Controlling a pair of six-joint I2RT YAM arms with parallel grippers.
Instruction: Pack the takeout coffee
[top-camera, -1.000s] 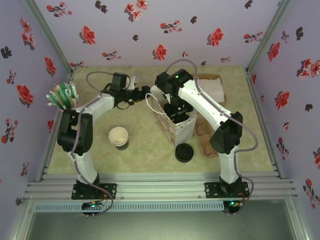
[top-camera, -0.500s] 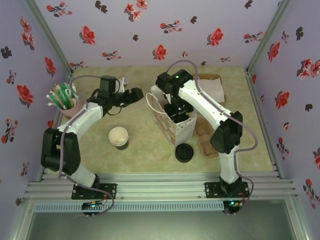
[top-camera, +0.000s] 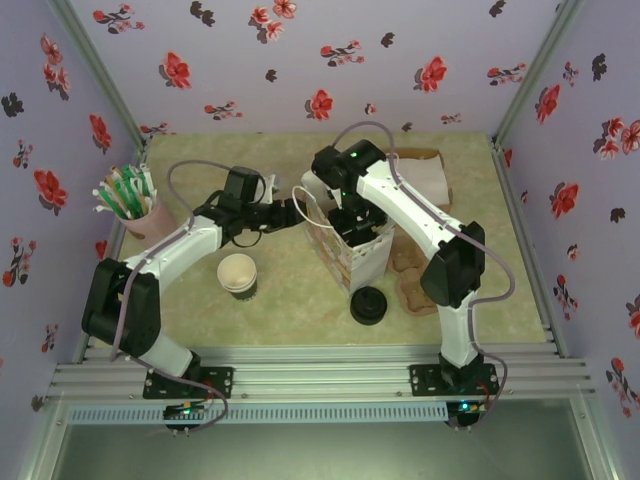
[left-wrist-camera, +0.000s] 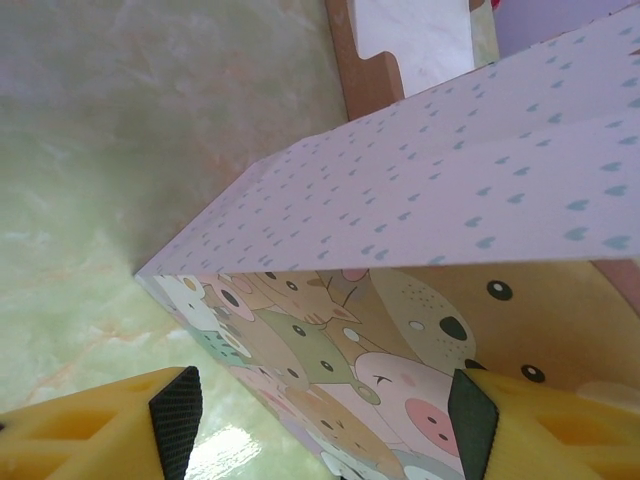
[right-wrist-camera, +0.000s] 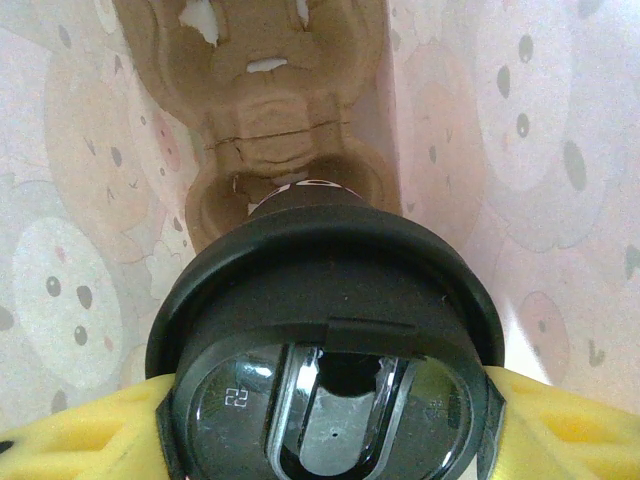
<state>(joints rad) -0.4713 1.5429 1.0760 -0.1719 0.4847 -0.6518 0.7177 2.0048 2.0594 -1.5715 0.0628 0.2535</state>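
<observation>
Floral purple walls enclose a pale marbled table (top-camera: 290, 300), where a printed paper bag (top-camera: 362, 262) stands upright. Inside it, the right gripper (right-wrist-camera: 325, 430) grips the black-lidded coffee cup (right-wrist-camera: 325, 300) from both sides, above a cardboard cup carrier (right-wrist-camera: 265, 90) lying deeper in the bag. The left gripper (left-wrist-camera: 320, 410), fingers partly closed, hovers just beside the bag's outer wall.

Upright, black-lidded takeout coffee (right-wrist-camera: 325, 350) inside printed bag (right-wrist-camera: 70, 200), over pulp carrier (right-wrist-camera: 265, 90).
</observation>
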